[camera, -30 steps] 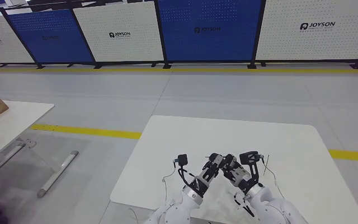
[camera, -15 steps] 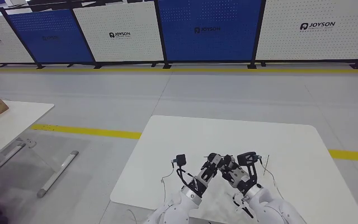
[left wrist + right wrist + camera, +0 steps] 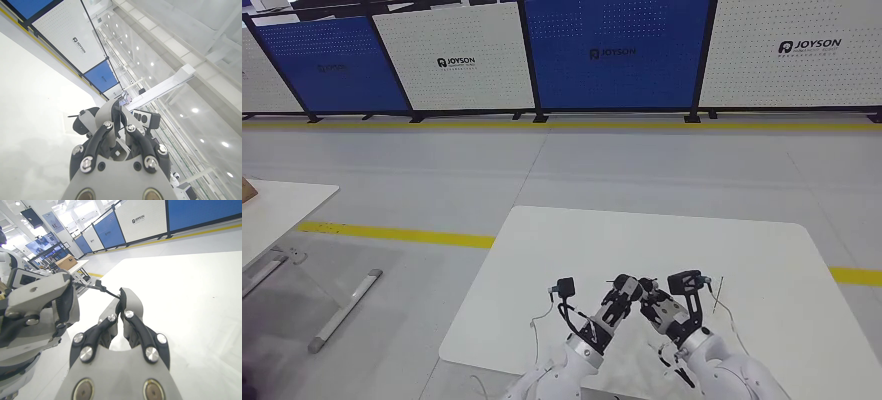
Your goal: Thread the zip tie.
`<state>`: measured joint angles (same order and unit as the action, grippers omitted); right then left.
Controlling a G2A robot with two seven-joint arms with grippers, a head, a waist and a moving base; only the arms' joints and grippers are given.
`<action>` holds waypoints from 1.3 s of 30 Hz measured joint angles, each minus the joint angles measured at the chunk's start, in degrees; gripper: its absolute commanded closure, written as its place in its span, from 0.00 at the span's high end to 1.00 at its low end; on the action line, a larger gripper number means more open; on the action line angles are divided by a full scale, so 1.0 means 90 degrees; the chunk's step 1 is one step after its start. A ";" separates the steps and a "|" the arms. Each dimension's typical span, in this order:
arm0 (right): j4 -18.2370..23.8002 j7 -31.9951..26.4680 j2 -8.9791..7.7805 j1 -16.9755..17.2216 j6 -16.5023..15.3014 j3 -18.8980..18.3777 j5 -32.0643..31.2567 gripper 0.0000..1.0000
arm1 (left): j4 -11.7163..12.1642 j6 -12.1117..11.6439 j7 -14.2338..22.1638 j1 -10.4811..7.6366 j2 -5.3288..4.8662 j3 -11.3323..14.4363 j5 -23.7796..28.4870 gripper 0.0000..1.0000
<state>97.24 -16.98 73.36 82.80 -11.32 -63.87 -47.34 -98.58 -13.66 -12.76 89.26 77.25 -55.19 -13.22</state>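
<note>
A thin black zip tie (image 3: 103, 288) is stretched between my two grippers above the near part of the white table (image 3: 662, 240). My right gripper (image 3: 120, 298) is shut on one end of the strap. My left gripper (image 3: 69, 281) is shut on the other end, and the tie's small square head sits on the strap between them. In the left wrist view the left gripper (image 3: 118, 107) is pinched shut on the strap, and a thin black tip (image 3: 72, 116) pokes out past the right gripper's fingers (image 3: 85, 121). From above, the two grippers (image 3: 637, 290) meet almost tip to tip.
A thin dark strip (image 3: 717, 293) lies on the table just right of the arms. Another table with a cardboard box (image 3: 66, 261) stands off to the left. Blue and white panels (image 3: 612, 55) line the far side of the floor.
Both arms have barely moved, staying together. The left gripper has kept its hold on the zip tie, and the right gripper has closed on it.
</note>
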 measured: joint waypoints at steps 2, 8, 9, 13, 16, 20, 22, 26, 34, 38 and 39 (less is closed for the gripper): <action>-0.0028 -0.0002 0.0001 -0.0017 0.0005 0.0011 0.0004 0.00 | -0.0018 -0.0015 -0.0005 0.0002 0.0002 0.0002 0.0004 0.00; -0.0142 -0.0042 0.0007 -0.0084 0.0032 0.0053 0.0030 0.00 | -0.0118 -0.0093 -0.0013 0.0040 -0.0002 -0.0015 0.0009 0.00; -0.0159 -0.0046 0.0008 -0.0093 0.0034 0.0059 0.0032 0.00 | -0.0143 -0.0112 -0.0018 0.0052 -0.0003 -0.0021 0.0008 0.00; -0.0208 -0.0051 0.0011 -0.0126 0.0037 0.0083 0.0031 0.00 | -0.0237 -0.0157 -0.0005 0.0101 -0.0013 -0.0044 -0.0010 0.00; -0.0222 -0.0051 0.0011 -0.0138 0.0047 0.0095 0.0017 0.00 | -0.0278 -0.0168 0.0022 0.0126 -0.0017 -0.0050 -0.0018 0.00; -0.0208 -0.0042 0.0008 -0.0130 0.0011 0.0082 0.0098 0.43 | -0.0264 -0.0129 0.0029 0.0131 -0.0018 -0.0053 -0.0050 0.00; -0.0182 -0.0037 0.0002 -0.0109 -0.0039 0.0032 0.0212 1.00 | -0.0220 -0.0068 0.0021 0.0114 -0.0016 -0.0059 -0.0061 0.00; -0.0039 0.0118 -0.0029 0.0036 -0.0101 -0.0166 0.0369 1.00 | -0.0091 0.0071 -0.0023 0.0051 -0.0007 -0.0092 -0.0037 0.00; 0.0368 0.0719 -0.0108 0.0547 -0.0340 -0.0764 0.0851 1.00 | -0.0011 0.0031 -0.0187 0.0057 -0.0019 -0.0377 0.0225 0.00; 0.0610 0.1192 -0.0152 0.0967 -0.0679 -0.1265 0.1532 1.00 | -0.0013 -0.0015 -0.0237 0.0124 -0.0046 -0.0618 0.0373 0.00; 0.0649 0.1266 -0.0164 0.1069 -0.0758 -0.1393 0.1713 1.00 | -0.0016 -0.0019 -0.0242 0.0142 -0.0052 -0.0672 0.0404 0.00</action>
<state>103.08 -5.59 71.89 92.43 -18.14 -76.40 -31.93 -98.72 -13.84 -14.94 90.54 76.78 -61.25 -9.58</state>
